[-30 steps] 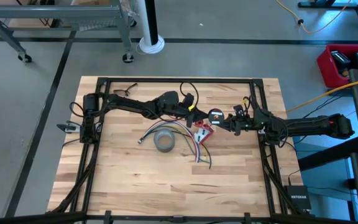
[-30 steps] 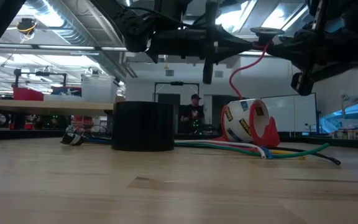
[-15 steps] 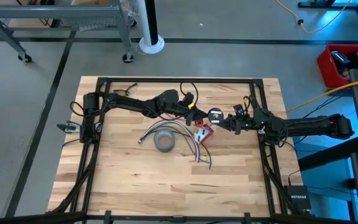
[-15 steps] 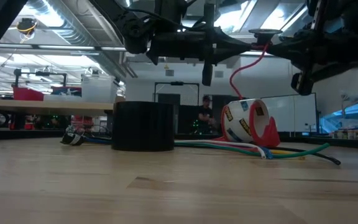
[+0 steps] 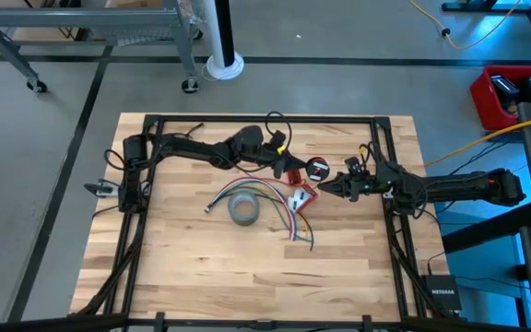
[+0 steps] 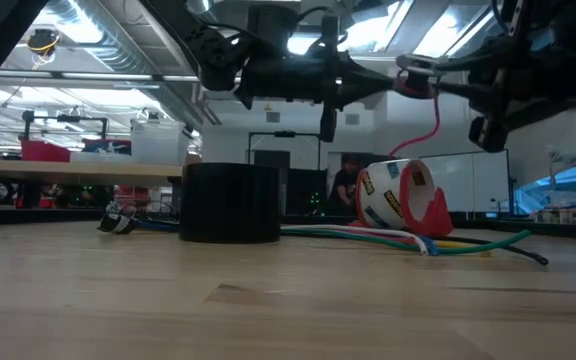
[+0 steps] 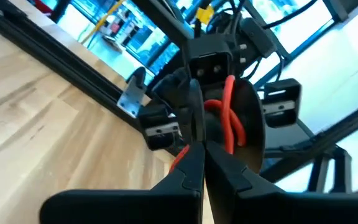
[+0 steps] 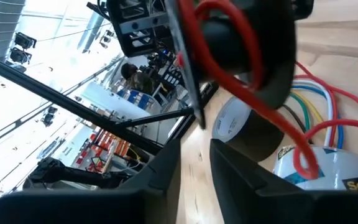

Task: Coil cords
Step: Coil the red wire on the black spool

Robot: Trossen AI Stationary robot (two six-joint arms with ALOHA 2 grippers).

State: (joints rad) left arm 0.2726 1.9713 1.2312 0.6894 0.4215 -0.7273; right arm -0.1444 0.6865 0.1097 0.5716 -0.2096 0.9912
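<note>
A small black round coil [image 5: 318,169] with a thin red wire [image 7: 229,118] looped over it hangs in the air between my two grippers. It also shows in the low view [image 6: 416,82] and the right wrist view [image 8: 247,43]. My left gripper [image 5: 295,172] is shut at the coil's edge. My right gripper [image 5: 325,189] is open just to the near side of the coil, and nothing shows between its fingers [image 8: 166,168]. The red wire [image 6: 434,125] runs down from the coil to the red tape dispenser [image 6: 400,195]. My left gripper pinches the coil's thin edge [image 7: 196,121] between its two shut fingers, only at their tips. The fingers come level, slanting from the table's far left. The coil is lifted clear of the table. The red wire hangs slack below it.
A grey tape roll [image 5: 244,209] lies left of the dispenser [image 5: 300,195]. A bundle of coloured wires [image 5: 279,210] is spread on the wood between them and toward the near edge. A black frame [image 5: 385,148] borders the table. A person stands in the room beyond.
My left gripper has swung toward the coil, now pointing slantwise toward the near right. My right gripper has opened a little, almost in place. In the low view the coil sits lower and more tipped than before.
</note>
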